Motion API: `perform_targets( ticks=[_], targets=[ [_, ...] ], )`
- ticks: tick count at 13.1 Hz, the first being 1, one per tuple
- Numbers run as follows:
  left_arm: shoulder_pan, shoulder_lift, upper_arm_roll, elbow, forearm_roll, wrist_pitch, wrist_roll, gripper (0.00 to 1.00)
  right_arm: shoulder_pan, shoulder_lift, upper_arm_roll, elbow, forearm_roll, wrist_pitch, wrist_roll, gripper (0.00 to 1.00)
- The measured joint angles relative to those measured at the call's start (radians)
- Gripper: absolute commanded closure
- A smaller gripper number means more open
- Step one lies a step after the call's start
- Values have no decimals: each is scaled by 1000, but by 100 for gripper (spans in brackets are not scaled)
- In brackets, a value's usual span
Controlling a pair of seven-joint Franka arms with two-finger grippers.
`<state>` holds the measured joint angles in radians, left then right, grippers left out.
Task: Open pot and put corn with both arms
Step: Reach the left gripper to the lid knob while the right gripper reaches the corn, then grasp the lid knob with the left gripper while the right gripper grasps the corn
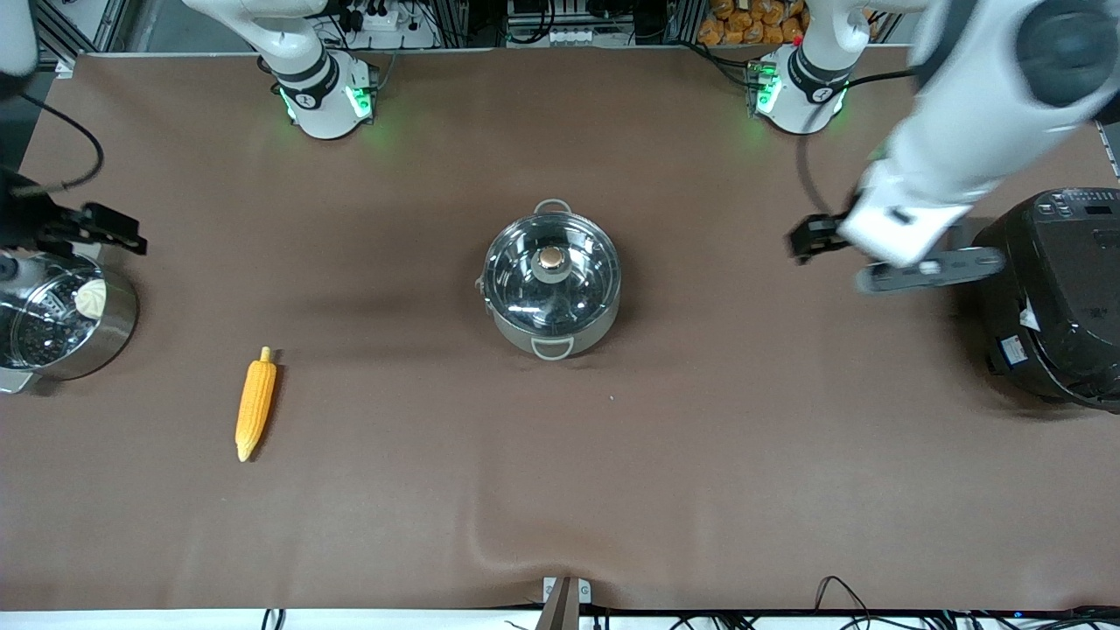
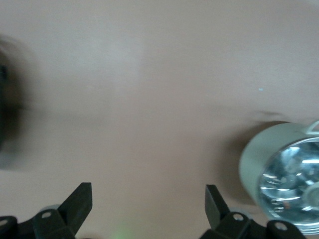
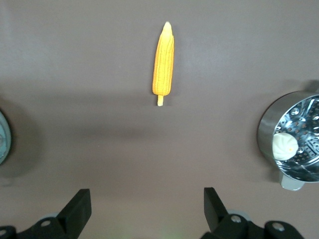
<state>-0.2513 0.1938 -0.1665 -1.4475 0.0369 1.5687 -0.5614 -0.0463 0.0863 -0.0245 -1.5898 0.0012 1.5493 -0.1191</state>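
Note:
The shiny steel pot [image 1: 551, 293] stands mid-table with its glass lid and coppery knob [image 1: 551, 258] on it. It also shows at the edge of the left wrist view [image 2: 286, 179]. The yellow-orange corn [image 1: 255, 404] lies on the brown cloth nearer the front camera, toward the right arm's end, and shows in the right wrist view [image 3: 163, 62]. My left gripper [image 1: 809, 238] [image 2: 148, 206] is open and empty, in the air between the pot and the black cooker. My right gripper [image 1: 109, 232] [image 3: 147, 206] is open and empty, up beside the steamer pot.
A steel pot with a perforated steamer insert [image 1: 61, 315] [image 3: 294, 139] holding a white bun [image 3: 284, 146] stands at the right arm's end. A large black cooker [image 1: 1059, 297] stands at the left arm's end. A brown cloth [image 1: 560, 490] covers the table.

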Motion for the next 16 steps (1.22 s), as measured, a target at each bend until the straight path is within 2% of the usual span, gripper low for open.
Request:
perform_targets(
  ticks=[4,7,16],
  targets=[
    [-187,98,-3,7,-1,124,-242,0,-1,115,-1,-38,0,134,1,0],
    [-287,169,-2,7,-1,199,-375,0,-15,222,-3,-46,0,212,7,0],
    [-441,347,-1,10,-1,430,-600,0,-23,498,1,-48,0,540,6,0]
  ],
)
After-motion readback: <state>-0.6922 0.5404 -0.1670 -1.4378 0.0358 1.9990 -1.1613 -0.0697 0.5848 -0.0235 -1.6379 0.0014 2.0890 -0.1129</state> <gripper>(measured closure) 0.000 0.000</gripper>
